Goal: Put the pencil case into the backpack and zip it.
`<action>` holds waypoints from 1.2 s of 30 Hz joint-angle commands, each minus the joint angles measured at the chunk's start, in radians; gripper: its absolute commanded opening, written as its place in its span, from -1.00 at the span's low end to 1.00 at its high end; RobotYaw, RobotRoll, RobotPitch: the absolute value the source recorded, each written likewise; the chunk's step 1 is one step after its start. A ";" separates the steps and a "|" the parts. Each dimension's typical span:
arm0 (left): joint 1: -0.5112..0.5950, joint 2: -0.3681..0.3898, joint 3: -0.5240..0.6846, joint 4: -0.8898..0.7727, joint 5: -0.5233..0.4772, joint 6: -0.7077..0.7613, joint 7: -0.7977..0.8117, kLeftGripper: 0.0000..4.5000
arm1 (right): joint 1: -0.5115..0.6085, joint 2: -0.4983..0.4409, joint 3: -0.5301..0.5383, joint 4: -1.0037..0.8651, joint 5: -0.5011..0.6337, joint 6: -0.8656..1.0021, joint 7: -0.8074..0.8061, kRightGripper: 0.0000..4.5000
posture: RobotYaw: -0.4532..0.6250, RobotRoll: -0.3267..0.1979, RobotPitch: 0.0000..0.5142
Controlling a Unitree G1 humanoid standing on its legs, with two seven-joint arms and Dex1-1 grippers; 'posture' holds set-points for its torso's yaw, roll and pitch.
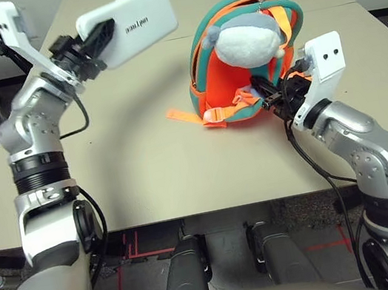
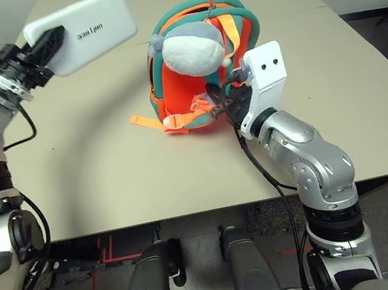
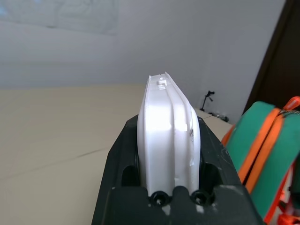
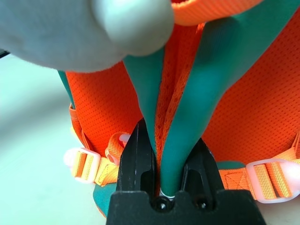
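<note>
The white pencil case (image 1: 134, 25) is lifted in the air over the table's left half, held on edge by one end in my left gripper (image 1: 101, 36), which is shut on it. In the left wrist view the pencil case (image 3: 168, 136) stands edge-on between the black fingers (image 3: 123, 164). The orange backpack (image 1: 242, 76) with teal edging stands upright at the table's middle, its grey-white plush ball (image 1: 247, 42) on top. My right gripper (image 1: 269, 95) is shut on a teal-edged strap (image 4: 180, 145) at the backpack's right side.
Orange webbing straps with white buckles (image 1: 211, 115) trail from the backpack's base onto the beige table (image 1: 145, 168). A seam between two tabletops runs behind the backpack. Black cables hang from both forearms.
</note>
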 commanded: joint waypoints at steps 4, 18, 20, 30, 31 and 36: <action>-0.061 0.058 0.019 -0.069 -0.098 0.130 -0.094 -0.44 | -0.001 0.002 0.030 0.042 -0.020 -0.019 0.016 -0.84 | -0.33 0.25 -0.51; -0.067 0.055 -0.042 -0.072 -0.144 0.268 -0.202 -0.44 | 0.010 0.013 0.046 0.066 -0.040 -0.039 0.025 -0.84 | -0.34 0.25 -0.50; -0.063 0.043 -0.075 -0.063 -0.117 0.246 -0.215 -0.44 | 0.010 0.015 0.047 0.072 -0.043 -0.044 0.026 -0.84 | -0.34 0.25 -0.50; -0.087 0.005 -0.212 0.000 0.007 0.163 -0.301 -0.44 | 0.005 0.016 0.040 0.090 -0.053 -0.059 0.032 -0.84 | -0.36 0.25 -0.50; -0.093 0.004 -0.221 0.006 0.017 0.157 -0.308 -0.44 | 0.004 0.015 0.039 0.092 -0.054 -0.060 0.033 -0.84 | -0.36 0.25 -0.50; -0.163 -0.020 -0.292 0.093 0.084 0.114 -0.380 -0.44 | 0.001 0.013 0.038 0.098 -0.056 -0.066 0.036 -0.84 | -0.37 0.25 -0.52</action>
